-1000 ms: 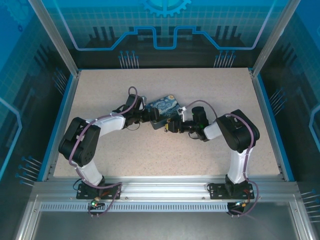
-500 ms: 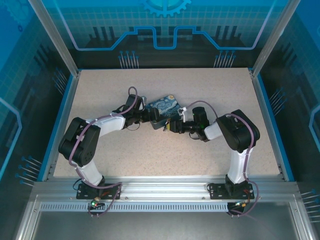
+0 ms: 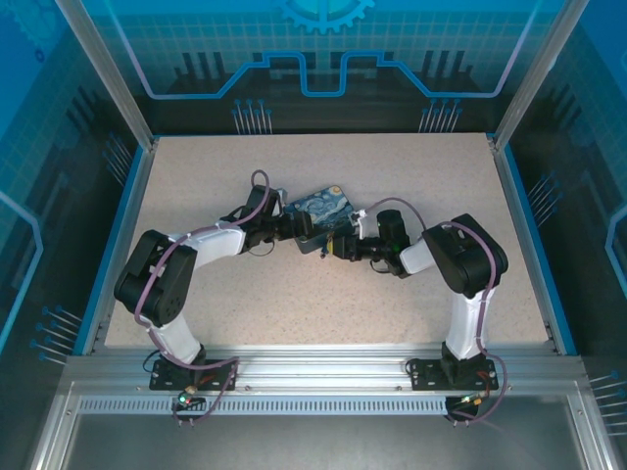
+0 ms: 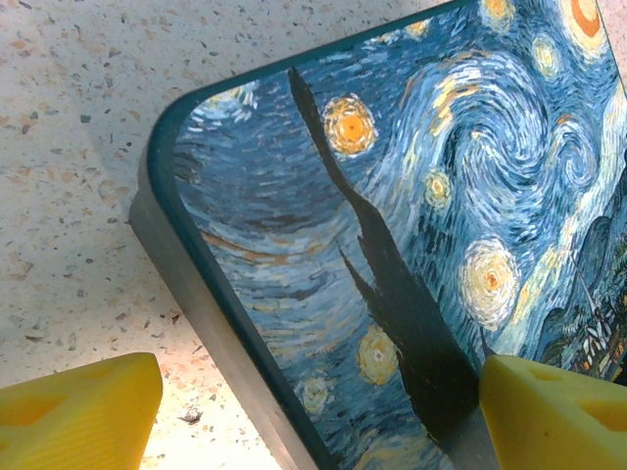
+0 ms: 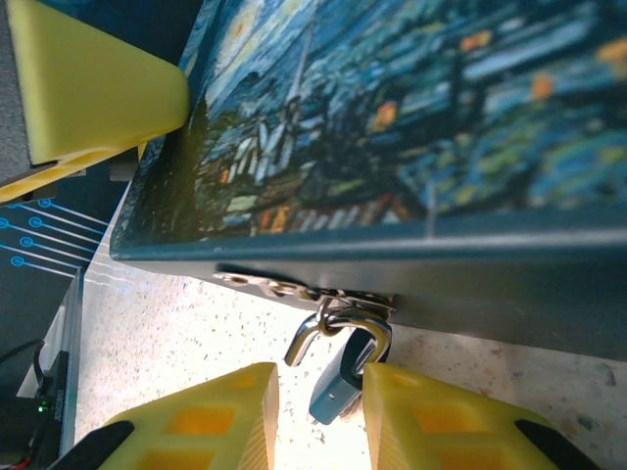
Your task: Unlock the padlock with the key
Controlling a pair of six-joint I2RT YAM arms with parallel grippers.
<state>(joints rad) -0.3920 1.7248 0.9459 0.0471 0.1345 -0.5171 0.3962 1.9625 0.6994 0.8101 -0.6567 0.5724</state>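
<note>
Shiny metal padlock (image 5: pixel 335 392), glossy painted tin (image 4: pixel 411 196), matt speckled tabletop (image 4: pixel 78 117)

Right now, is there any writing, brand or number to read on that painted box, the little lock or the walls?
None can be read.
The painted tin carries only a night-sky picture.
The padlock shows no legible marking.
The back wall has only line graphics and a gear sign.

Even overhead light, soft shadows, wrist views softly blurred, glare behind padlock (image 5: pixel 333 390)
</note>
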